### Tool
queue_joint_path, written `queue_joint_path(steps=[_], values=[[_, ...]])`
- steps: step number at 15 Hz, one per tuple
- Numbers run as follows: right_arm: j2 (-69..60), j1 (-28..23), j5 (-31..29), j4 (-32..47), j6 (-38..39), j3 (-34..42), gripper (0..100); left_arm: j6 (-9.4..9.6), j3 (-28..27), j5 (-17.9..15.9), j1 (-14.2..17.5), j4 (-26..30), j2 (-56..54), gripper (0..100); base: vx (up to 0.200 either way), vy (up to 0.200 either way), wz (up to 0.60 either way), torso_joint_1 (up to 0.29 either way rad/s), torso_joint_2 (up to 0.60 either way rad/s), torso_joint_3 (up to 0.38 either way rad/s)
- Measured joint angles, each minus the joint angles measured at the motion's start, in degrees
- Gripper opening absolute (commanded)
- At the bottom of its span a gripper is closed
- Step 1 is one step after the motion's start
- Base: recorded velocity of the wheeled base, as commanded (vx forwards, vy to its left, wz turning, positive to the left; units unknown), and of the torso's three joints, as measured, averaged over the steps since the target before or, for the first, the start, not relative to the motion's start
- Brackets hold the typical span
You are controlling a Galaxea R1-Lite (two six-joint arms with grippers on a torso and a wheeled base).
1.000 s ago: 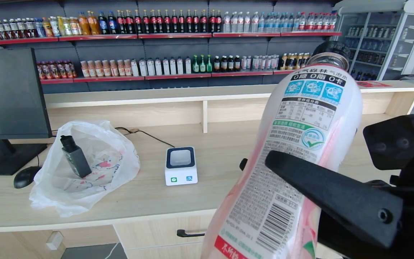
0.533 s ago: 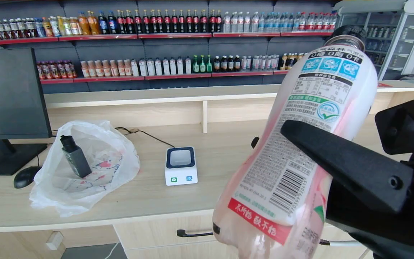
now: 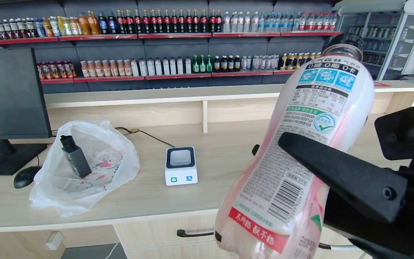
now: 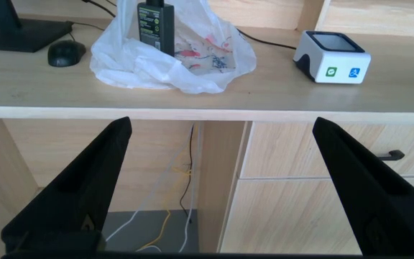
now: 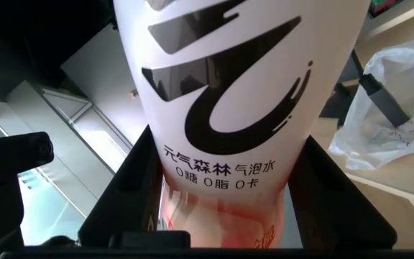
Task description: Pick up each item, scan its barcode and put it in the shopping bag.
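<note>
gripping the pink drink bottle (image 3: 314, 108) in the right gripper (image 3: 268, 145), close to the lens at the right of the head view.

clamping the bottle between both black fingers, one crossing the label in front, the other mostly hidden behind it; tilting with the cap toward the upper right, the base cut off by the lower edge, the barcode (image 3: 286, 196) facing the camera. sitting left of centre on the counter (image 3: 228, 151): the white scanner (image 3: 181, 165), well apart from the bottle. lying at the left: the shopping bag (image 3: 84, 180), holding a dark bottle (image 3: 74, 157), details too small to make out. hanging below the counter edge in the left wrist view: the left gripper (image 4: 221, 126), fingers spread wide, gripping nothing, their bases cut off at the lower corners.
</note>
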Motion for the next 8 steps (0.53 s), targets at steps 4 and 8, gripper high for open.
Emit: queue_joint_path(steps=[4, 8], values=[[0.1, -0.1, 1.3, -0.2, -6.0, 3.3, 0, 0.00, 0.0, 0.0, 0.0, 0.0, 0.0, 100, 0.000, 0.000, 0.00, 0.000, 0.00, 0.000], [1.6, -2.4, 6.0, 0.0, -17.7, 9.0, 0, -0.09, 0.0, 0.0, 0.0, 0.0, 0.0, 100, 0.000, 0.000, 0.00, 0.000, 0.00, 0.000]])
